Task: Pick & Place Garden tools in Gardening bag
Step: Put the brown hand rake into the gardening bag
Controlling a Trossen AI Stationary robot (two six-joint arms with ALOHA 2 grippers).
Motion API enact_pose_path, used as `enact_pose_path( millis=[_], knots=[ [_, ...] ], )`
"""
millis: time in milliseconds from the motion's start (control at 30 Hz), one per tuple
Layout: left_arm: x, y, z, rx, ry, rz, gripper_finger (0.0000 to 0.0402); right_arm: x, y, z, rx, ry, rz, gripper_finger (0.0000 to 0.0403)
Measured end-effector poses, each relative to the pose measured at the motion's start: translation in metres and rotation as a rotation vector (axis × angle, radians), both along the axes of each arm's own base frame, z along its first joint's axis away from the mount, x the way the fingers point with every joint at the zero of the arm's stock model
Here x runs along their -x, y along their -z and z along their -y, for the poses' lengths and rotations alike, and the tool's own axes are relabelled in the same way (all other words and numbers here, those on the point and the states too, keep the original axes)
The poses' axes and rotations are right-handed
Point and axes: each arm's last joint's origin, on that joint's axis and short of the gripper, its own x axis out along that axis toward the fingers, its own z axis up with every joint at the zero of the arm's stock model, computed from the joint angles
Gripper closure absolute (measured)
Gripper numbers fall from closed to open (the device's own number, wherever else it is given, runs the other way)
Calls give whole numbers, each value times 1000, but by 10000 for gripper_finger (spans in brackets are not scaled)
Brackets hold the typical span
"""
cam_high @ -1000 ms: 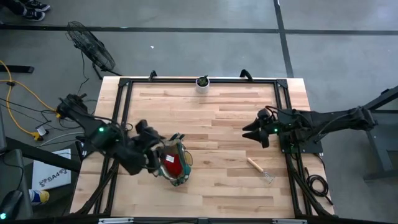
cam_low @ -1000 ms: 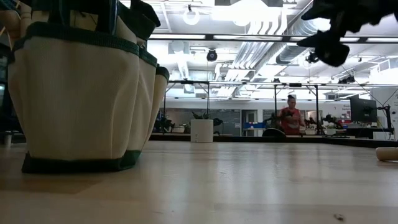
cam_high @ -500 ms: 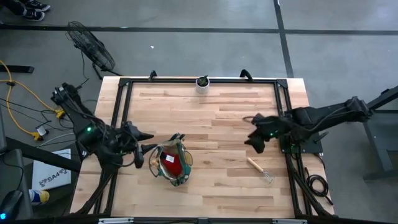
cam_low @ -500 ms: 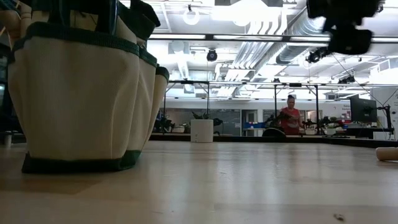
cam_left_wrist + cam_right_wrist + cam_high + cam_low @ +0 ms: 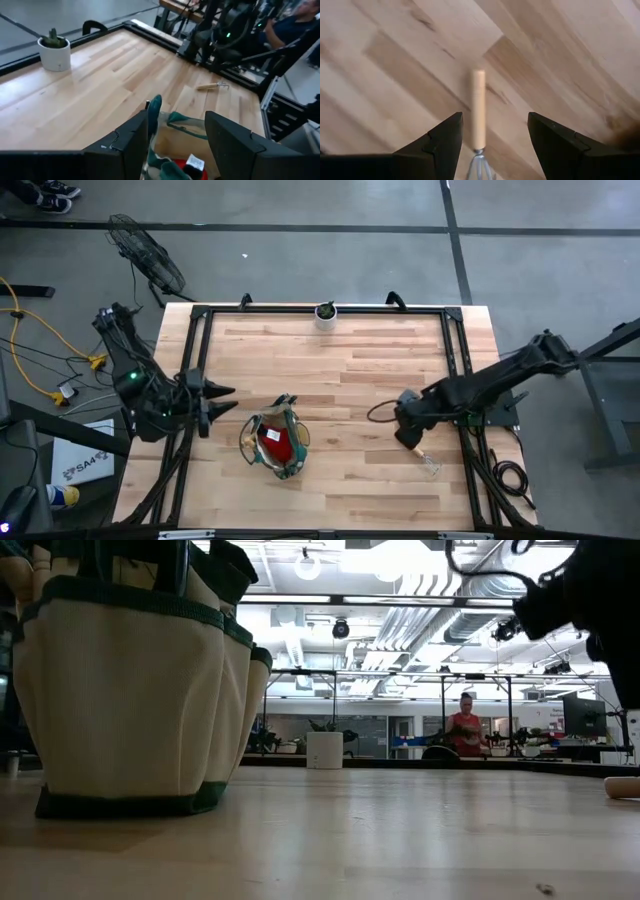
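The tan gardening bag (image 5: pixel 275 442) with green trim stands upright on its base at the table's near left, a red item (image 5: pixel 272 443) inside it; it also fills the left of the low view (image 5: pixel 130 690). A wooden-handled fork tool (image 5: pixel 417 452) lies flat on the table at the near right, also seen in the right wrist view (image 5: pixel 478 107). My right gripper (image 5: pixel 408 432) is open just above its handle, one finger on either side (image 5: pixel 495 122), not touching. My left gripper (image 5: pixel 227 402) is open and empty, just left of the bag (image 5: pixel 175 135).
A small white pot with a green plant (image 5: pixel 326 314) stands at the middle of the far edge. A black frame (image 5: pixel 200 315) runs along the table's edges. Bare wood (image 5: pixel 340 380) lies between the bag and the tool. A person (image 5: pixel 465 730) is in the room beyond.
My left gripper has drawn back from over the bag toward the table's left edge. My right gripper has gone toward the near edge and down, and now hangs over the fork tool's handle. The bag and the tool have stayed where they were.
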Motion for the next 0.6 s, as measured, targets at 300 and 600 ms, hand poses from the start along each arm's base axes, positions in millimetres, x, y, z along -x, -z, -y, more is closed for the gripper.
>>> enact_pose_path(
  millis=[300,600],
  knots=[
    [18,24,-13,43,43,44,210,-19,36,-18,29,23,-122,188],
    [15,56,-8,108,84,75,210,-29,58,-32,52,65,-133,188]
  ],
)
